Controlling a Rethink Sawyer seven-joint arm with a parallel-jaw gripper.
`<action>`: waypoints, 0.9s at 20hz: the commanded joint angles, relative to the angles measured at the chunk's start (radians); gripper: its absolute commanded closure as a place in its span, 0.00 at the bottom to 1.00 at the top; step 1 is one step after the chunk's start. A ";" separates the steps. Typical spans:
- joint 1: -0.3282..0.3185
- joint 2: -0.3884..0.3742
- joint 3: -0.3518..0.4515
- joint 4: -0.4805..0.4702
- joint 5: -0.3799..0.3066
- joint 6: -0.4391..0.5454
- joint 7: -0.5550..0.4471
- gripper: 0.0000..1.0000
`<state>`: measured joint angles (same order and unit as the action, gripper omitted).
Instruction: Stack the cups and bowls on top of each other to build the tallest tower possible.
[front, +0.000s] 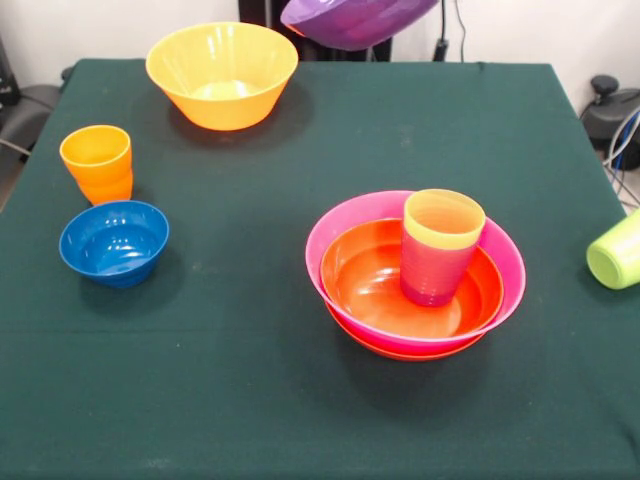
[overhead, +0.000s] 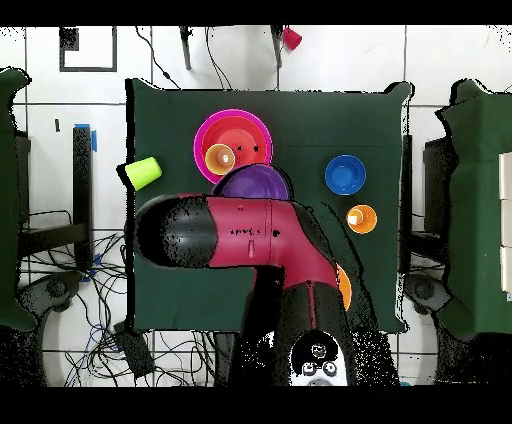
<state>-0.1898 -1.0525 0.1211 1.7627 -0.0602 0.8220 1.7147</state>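
The purple bowl (front: 350, 20) hangs tilted in the air above the table's middle; in the overhead view it (overhead: 255, 180) sticks out from under my arm (overhead: 230, 232), beside the tower. My gripper is hidden behind the bowl and under the arm. The tower is a pink bowl (front: 505, 262) (overhead: 203, 135) nested between two red-orange bowls (front: 365, 280), with a yellow cup (front: 443, 218) (overhead: 220, 158) set in a pink cup (front: 430, 280) standing inside.
A yellow-orange bowl (front: 222, 75) stands far left, mostly hidden under the arm from overhead (overhead: 344, 288). An orange cup (front: 97, 160) (overhead: 361, 218) and a blue bowl (front: 113, 240) (overhead: 345, 174) stand at the left. A lime green cup (front: 615, 250) (overhead: 143, 172) lies at the right edge.
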 joint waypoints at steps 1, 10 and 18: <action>0.003 0.097 0.058 -0.095 0.026 0.097 0.106 1.00; 0.007 0.174 0.061 -0.221 0.010 0.132 0.073 1.00; 0.029 0.213 0.050 -0.309 0.001 0.156 0.087 1.00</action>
<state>-0.1876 -0.9038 0.1215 1.5471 -0.0432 0.8510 1.7147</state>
